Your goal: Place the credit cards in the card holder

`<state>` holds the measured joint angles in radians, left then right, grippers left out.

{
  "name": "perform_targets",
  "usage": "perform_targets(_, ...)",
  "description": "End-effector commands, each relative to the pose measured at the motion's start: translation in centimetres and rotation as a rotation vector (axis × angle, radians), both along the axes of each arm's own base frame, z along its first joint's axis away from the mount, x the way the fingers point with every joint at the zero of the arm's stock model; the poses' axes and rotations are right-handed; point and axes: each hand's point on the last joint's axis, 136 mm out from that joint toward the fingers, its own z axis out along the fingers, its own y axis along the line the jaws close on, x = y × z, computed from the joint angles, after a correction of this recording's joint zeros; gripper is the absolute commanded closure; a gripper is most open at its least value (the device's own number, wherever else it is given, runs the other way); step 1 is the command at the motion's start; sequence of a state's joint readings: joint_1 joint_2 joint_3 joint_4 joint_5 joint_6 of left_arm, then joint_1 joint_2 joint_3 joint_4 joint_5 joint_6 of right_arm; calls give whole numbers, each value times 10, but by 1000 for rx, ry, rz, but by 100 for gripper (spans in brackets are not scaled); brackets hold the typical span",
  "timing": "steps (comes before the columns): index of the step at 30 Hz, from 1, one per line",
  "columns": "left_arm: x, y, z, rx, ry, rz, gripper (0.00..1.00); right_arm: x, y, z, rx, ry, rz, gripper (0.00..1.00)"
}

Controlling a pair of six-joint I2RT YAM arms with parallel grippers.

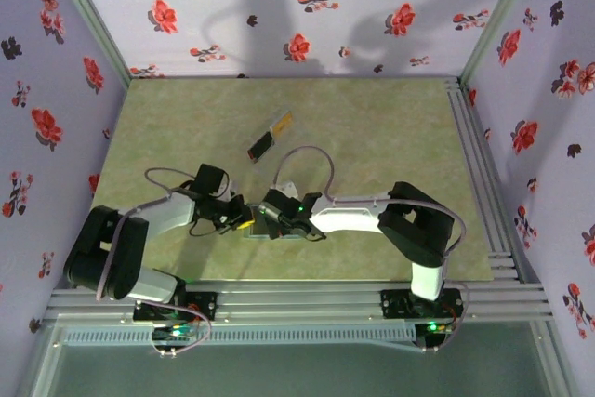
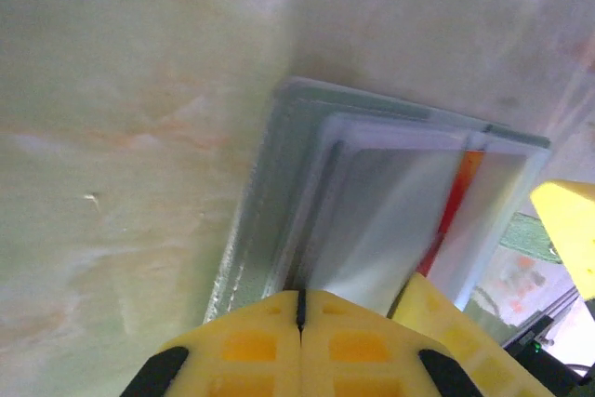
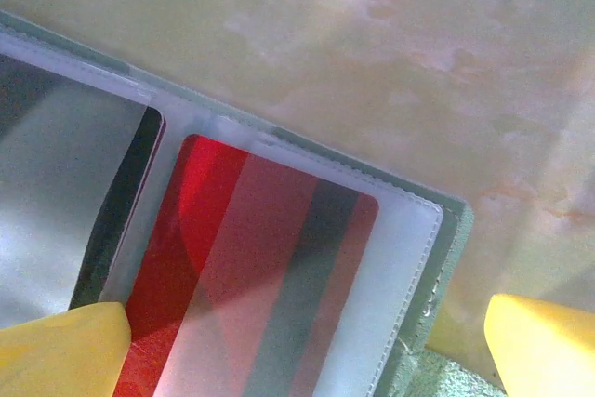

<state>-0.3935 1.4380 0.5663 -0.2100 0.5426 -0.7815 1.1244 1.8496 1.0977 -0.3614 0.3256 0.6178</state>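
Observation:
The slate grey card holder (image 1: 290,235) (image 2: 265,192) (image 3: 448,258) lies open near the table's front edge, under both grippers. A red card (image 3: 232,276) (image 2: 454,206) sits in its right frosted sleeve. My right gripper (image 1: 279,219) (image 3: 307,346) stands wide open, one yellow finger on each side of that page. At the holder's left end my left gripper (image 1: 242,219) (image 2: 299,302) is shut on the end of a dark card (image 2: 372,220) (image 3: 65,202), which reaches into the left sleeve. Another dark card (image 1: 262,145) and a yellow card (image 1: 282,122) lie farther back on the table.
The green mat (image 1: 390,137) stretches wide behind and to the right of the arms. Metal rails (image 1: 479,174) run along the right side and the front edge. Flowered walls close in the left, back and right sides.

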Motion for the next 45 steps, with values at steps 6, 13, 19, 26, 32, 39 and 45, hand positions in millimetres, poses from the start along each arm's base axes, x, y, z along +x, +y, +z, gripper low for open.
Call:
perform_targets(6,-18,12,-23,76,66,-24,99,0,-44,1,-166,-73,-77,1)
perform_targets(13,-24,14,-21,86,82,-49,98,5,-43,17,-151,-102,-99,1)
perform_targets(19,-26,6,-12,9,80,-8,98,18,-42,55,-62,-192,-198,1)
perform_targets(26,-27,12,27,-7,-27,-4,80,16,-55,67,158,-106,-223,1)
perform_targets(32,-27,18,32,22,-46,-11,57,13,-50,42,343,104,-95,9)
perform_targets(39,-23,7,24,-9,-33,-55,50,40,-54,34,506,256,-103,33)
perform_targets(45,-14,3,26,7,-45,-72,47,56,-50,15,457,267,-80,54)
